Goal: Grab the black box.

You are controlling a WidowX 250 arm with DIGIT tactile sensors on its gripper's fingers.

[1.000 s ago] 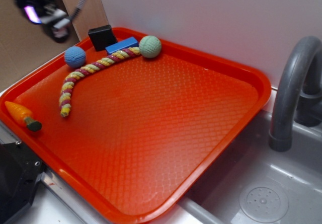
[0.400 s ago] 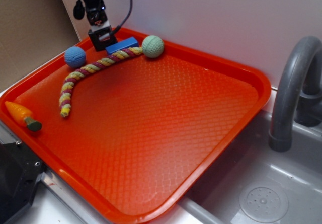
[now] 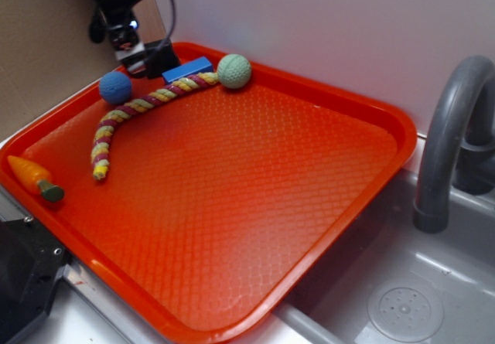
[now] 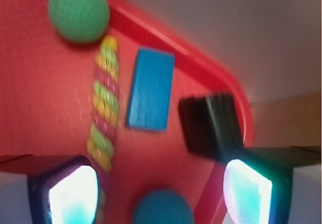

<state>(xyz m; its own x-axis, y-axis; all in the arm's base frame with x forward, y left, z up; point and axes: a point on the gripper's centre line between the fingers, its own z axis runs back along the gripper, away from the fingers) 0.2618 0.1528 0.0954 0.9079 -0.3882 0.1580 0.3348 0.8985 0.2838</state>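
We are working over the red tray (image 3: 325,174), where the black box (image 4: 211,126) is sitting in the far left corner, against the rim and just beside the blue block (image 4: 150,89). Our end effector (image 4: 161,194) is hanging open above that corner, holding nothing; one finger (image 4: 246,189) is overlapping the box edge in the wrist view. The box is looking stiff, light and matte, so we are judging a grasp across its two opposite flat sides as safest.
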